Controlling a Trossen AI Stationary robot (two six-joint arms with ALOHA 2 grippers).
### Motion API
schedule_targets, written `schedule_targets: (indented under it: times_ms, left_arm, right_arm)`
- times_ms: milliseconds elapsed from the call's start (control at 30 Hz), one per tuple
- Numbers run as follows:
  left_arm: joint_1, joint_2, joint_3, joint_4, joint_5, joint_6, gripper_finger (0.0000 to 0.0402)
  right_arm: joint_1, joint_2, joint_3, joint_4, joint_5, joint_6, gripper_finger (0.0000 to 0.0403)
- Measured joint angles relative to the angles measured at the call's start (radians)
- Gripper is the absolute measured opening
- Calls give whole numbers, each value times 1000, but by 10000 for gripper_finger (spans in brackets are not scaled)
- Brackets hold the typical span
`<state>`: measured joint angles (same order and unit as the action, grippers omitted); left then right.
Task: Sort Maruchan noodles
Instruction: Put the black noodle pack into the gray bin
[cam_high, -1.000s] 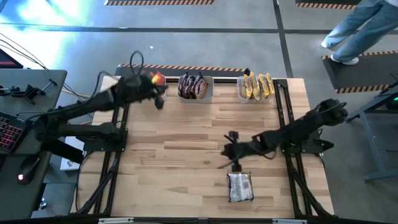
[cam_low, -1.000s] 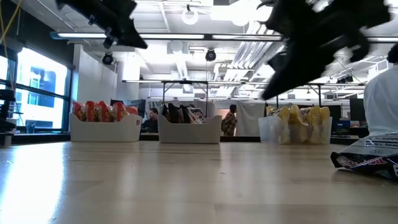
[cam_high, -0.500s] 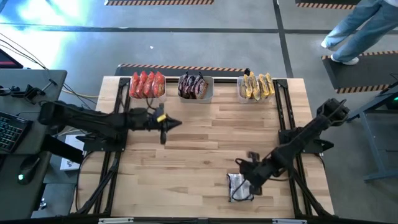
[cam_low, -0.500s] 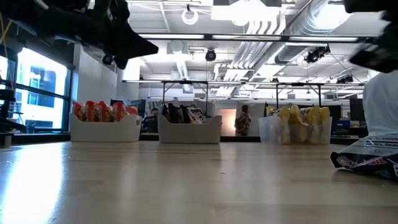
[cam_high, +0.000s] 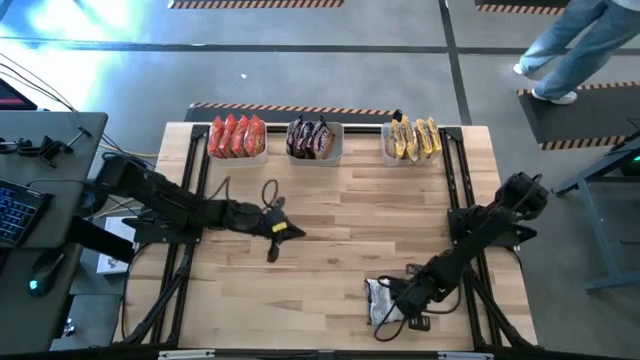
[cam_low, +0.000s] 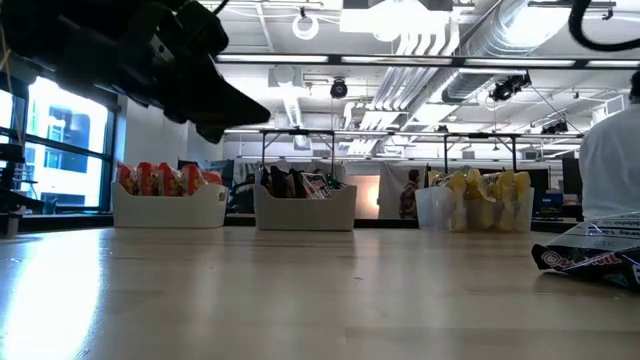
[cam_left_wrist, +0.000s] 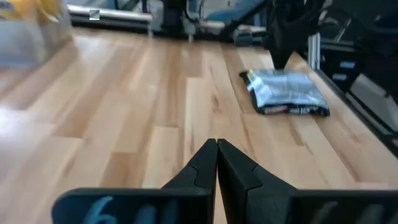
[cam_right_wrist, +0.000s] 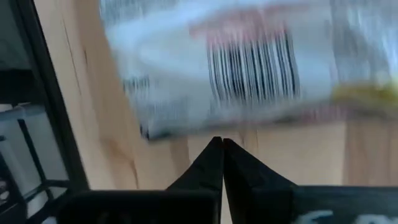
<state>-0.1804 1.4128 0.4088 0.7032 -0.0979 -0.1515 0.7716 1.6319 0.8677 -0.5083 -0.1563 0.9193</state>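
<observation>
One silver-and-dark noodle packet (cam_high: 381, 297) lies flat on the wooden table near its near edge; it also shows in the left wrist view (cam_left_wrist: 286, 93) and the low view (cam_low: 590, 257). My right gripper (cam_high: 412, 304) is shut and points steeply down at the packet's right side. My left gripper (cam_high: 292, 231) is shut and empty, hovering over the table's left middle, aimed nearly level toward the packet. Other noodle packets stand on edge in three bins at the far edge: red (cam_high: 237, 135), dark (cam_high: 313, 138) and yellow (cam_high: 412, 138). My right gripper has its shut fingertips (cam_right_wrist: 217, 146) right at the edge of the packet's right side, coming from above. I cannot tell whether they touch the wrapper or stand just beside it over the wood. The packet lies flat on the table.
Bare wood spreads between the bins and the packet (cam_high: 350, 220). Dark frame rails run along the table's left side (cam_high: 185, 250) and right side (cam_high: 480, 280). A person walks on the floor beyond the far right corner (cam_high: 580, 45). A desk with a keyboard stands at the left (cam_high: 30, 200).
My left gripper has come away from the red bin, down and toward the table's middle, tipping from pointing down to nearly level. My right gripper has swung toward the near edge, tipped steeply down and rolled, arriving at the packet's right side. The packet has stayed put.
</observation>
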Motion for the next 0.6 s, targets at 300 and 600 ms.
schedule_targets:
  times_ms: [300,600]
  left_arm:
    - [-60,268,193,-8,15,34,50]
    - [-72,526,462,-119,197,-28,126]
  right_arm:
    - [-89,26,0,64,290,-238,0]
    - [-210,26,0,128,348,-431,0]
